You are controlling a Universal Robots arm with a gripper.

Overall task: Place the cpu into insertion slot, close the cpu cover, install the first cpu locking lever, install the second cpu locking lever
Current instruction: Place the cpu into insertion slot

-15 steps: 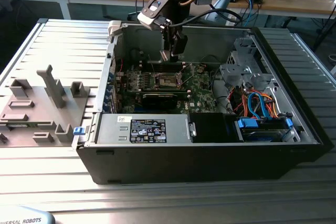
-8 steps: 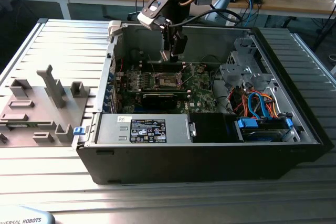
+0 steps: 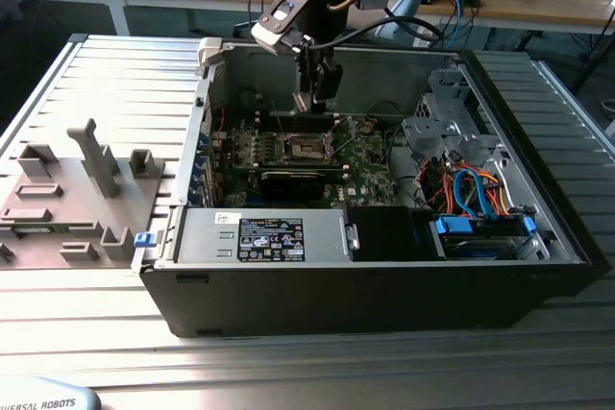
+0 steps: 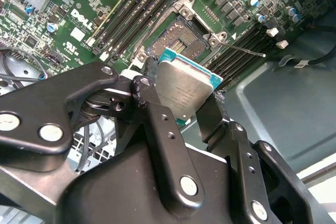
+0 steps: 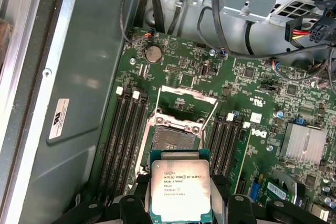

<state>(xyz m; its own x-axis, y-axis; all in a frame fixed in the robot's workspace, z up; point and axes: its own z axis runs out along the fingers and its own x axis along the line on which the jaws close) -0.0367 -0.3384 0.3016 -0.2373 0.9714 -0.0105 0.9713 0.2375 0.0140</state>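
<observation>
Your gripper (image 4: pixel 180 103) has its jaws closed part-way on the cpu (image 4: pixel 185 85), pinching it by two opposite edges with the metal top facing the wrist cameras. In the exterior view the chip hangs inside the open computer case (image 3: pixel 384 285), above the green motherboard (image 5: pixel 252 77) and clear of it. In the first wrist view the insertion slot (image 5: pixel 170 137) lies bare just beyond the chip's far edge, between the two banks of memory slots (image 5: pixel 126 129).

The cpu cover (image 5: pixel 185 92) looks swung up and open past the socket, though from this angle its frame is hard to trace. A thin locking lever (image 4: pixel 247 51) sticks out free beside the socket.

The step in hand is seating the chip. To do it well, I'd say:
- Square the chip's edges to the socket rim before lowering it.
- Hold it level, keeping the gripper pointed straight down as it is now.
- Let it drop in flat with no push, since the socket contacts likely bend easily.
- Stay clear of the raised cover and the lever.
</observation>
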